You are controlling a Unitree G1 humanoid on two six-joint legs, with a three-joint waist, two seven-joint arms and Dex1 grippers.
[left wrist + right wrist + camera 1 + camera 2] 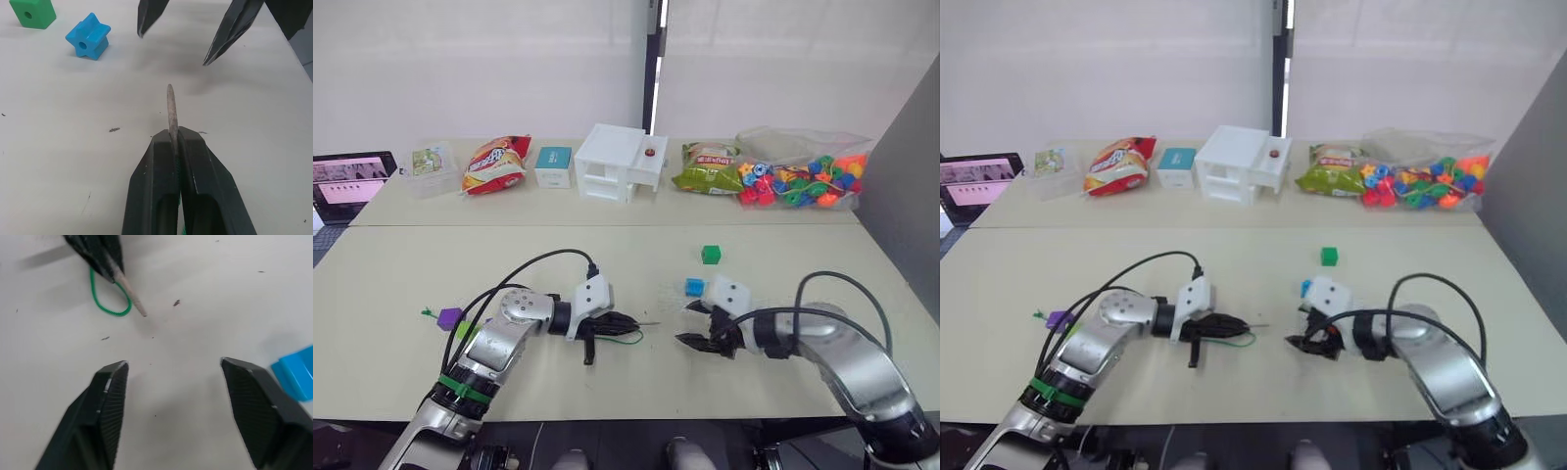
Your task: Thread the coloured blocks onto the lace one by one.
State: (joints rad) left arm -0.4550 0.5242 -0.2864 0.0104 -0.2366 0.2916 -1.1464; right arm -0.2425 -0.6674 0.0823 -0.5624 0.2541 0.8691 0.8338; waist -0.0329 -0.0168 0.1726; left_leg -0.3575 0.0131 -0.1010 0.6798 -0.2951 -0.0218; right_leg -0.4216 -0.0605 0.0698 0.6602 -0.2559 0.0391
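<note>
At frame centre, the left gripper (619, 324) pinches the lace (171, 110), tip pointing toward the empty, wide-open right gripper (693, 339), nearest the blue block (694, 287).

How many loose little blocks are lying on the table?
2 for sure: a green block out in the middle of the table and a blue block beside the right gripper. More may be hidden behind the arms.
</note>
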